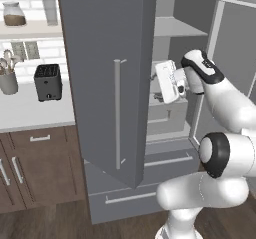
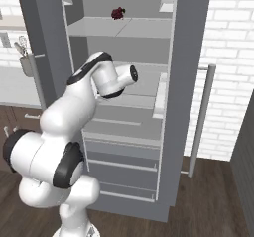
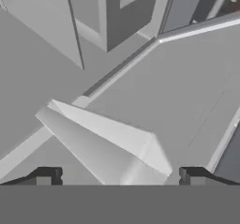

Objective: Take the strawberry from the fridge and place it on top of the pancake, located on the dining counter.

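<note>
Hand view: open pincer (image 3: 119,176), fingertips cropped.

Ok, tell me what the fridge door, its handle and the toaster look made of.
Fridge door: matte grey, painted metal or plastic by its flat, even sheen.
Bar handle: pale brushed-looking metal, lighter than the door.
Toaster: black, probably metal or plastic; the render leaves it open.

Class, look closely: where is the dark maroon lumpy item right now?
In the right base view, the maroon item sits near the back of an upper shelf inside the open fridge, above and beyond the robot's arm.
</note>
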{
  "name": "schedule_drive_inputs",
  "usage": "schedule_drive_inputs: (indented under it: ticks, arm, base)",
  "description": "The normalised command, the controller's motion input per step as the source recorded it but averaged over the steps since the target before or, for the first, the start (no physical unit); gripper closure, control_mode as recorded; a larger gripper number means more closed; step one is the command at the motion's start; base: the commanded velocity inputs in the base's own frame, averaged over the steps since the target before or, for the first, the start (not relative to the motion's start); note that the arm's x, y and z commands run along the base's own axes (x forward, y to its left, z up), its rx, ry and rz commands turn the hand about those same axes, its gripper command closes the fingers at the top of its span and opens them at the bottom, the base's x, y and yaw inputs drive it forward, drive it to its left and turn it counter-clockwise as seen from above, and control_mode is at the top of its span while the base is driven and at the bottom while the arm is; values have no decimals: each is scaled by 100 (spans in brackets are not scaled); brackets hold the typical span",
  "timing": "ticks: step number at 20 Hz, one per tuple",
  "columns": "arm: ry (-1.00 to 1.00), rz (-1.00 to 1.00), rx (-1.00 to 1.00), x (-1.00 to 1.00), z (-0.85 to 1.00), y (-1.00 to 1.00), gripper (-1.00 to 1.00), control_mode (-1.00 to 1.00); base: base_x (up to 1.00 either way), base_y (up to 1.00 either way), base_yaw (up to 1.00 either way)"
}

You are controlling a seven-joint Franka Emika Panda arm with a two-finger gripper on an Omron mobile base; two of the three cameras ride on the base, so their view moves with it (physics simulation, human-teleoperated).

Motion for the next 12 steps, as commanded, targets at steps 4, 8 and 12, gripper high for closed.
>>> schedule_drive_inputs:
  ticks: [4,8,12]
  arm:
    - [4,10,0,16,-21,61,-100,-100]
    - [0,1,0,-10,-17,73,-100,-100]
    - [0,0,0,-39,-7,69,-100,-100]
  base:
    - [0,0,0]
    - [0,0,0]
    - [0,0,0]
